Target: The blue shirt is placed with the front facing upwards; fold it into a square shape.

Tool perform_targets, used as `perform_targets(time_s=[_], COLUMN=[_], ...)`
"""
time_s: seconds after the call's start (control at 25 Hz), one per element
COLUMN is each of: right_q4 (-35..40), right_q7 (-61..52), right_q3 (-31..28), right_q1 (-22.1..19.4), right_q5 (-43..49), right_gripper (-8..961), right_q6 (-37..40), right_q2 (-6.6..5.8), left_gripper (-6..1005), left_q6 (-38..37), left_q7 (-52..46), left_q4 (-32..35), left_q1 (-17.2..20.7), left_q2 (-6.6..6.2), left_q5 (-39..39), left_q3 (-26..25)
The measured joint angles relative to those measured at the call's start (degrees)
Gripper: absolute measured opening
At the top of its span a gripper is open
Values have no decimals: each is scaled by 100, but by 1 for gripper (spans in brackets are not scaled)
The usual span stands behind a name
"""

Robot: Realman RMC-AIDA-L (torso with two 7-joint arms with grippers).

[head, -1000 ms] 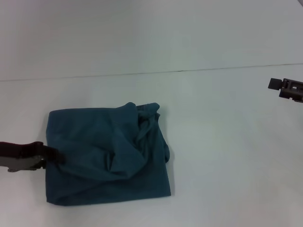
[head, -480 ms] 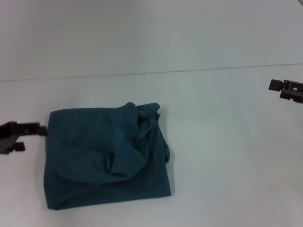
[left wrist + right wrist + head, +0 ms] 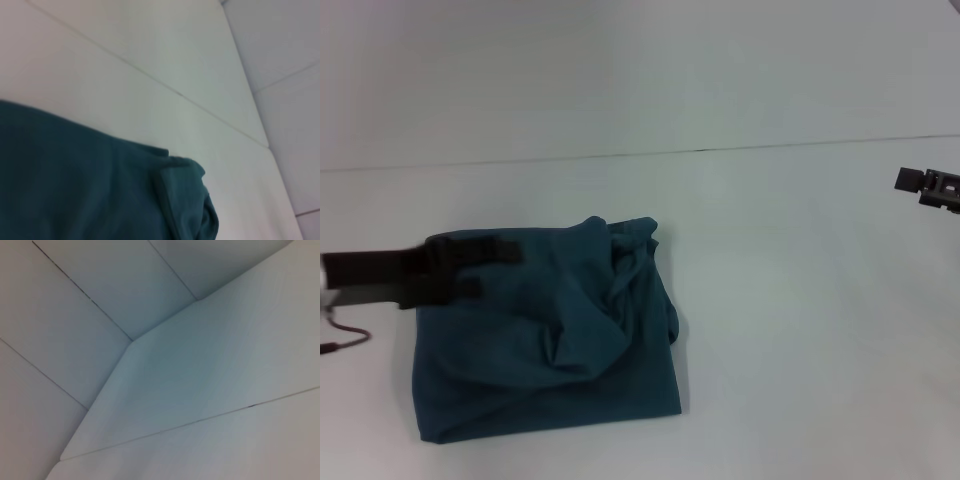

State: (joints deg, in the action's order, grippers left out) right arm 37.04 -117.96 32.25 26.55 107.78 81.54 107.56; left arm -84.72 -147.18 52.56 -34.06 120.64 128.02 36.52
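The blue shirt (image 3: pixel 545 335) lies on the white table as a rough rectangle, with cloth bunched and creased along its right side and far right corner. Its print is hidden. My left gripper (image 3: pixel 496 270) reaches in from the left and hovers over the shirt's far left corner, its two dark fingers (image 3: pixel 485 249) spread open with nothing between them. In the left wrist view the shirt (image 3: pixel 75 190) fills the lower part, showing a folded edge. My right gripper (image 3: pixel 930 187) is parked at the far right edge, well away from the shirt.
The white table (image 3: pixel 800 330) spreads around the shirt, and a thin seam line (image 3: pixel 700 151) crosses it behind the shirt. A thin red cable (image 3: pixel 342 342) hangs below the left arm. The right wrist view shows only white table panels (image 3: pixel 200 365).
My left gripper has drawn back from the shirt's left edge, then swung farther away and right, onto the shirt's far left corner. The shirt and the right arm have hardly moved.
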Motion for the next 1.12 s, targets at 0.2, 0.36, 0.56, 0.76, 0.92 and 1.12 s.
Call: perform_targets(time_s=[0.2, 0.36, 0.56, 0.76, 0.92, 1.12], right_q4=[0, -1, -5, -7, -6, -4], right_q7=[2, 1, -1, -3, -3, 1], right_q3=[-26, -27, -17, -26, -26, -26], right_q1=[66, 107, 118, 110, 97, 85], right_q5=[-3, -4, -3, -3, -3, -3], right_gripper=[915, 915, 915, 915, 915, 915], right_q6=[-27, -92, -162, -162, -164, -166], right_q2=[0, 3, 15, 19, 19, 18], left_gripper=[952, 951, 951, 951, 951, 950], left_q6=[503, 1079, 1936, 2348, 2524, 2678], left_q7=[26, 7, -119, -184, -188, -132], left_q4=[-236, -571, -1219, -1768, -1973, -2219], left_q1=[-93, -353, -816, -1104, -1206, -1376], left_q2=[142, 159, 127, 59, 54, 64], left_q5=[-7, -14, 22, 44, 66, 66], left_q3=[345, 468, 477, 479, 507, 617])
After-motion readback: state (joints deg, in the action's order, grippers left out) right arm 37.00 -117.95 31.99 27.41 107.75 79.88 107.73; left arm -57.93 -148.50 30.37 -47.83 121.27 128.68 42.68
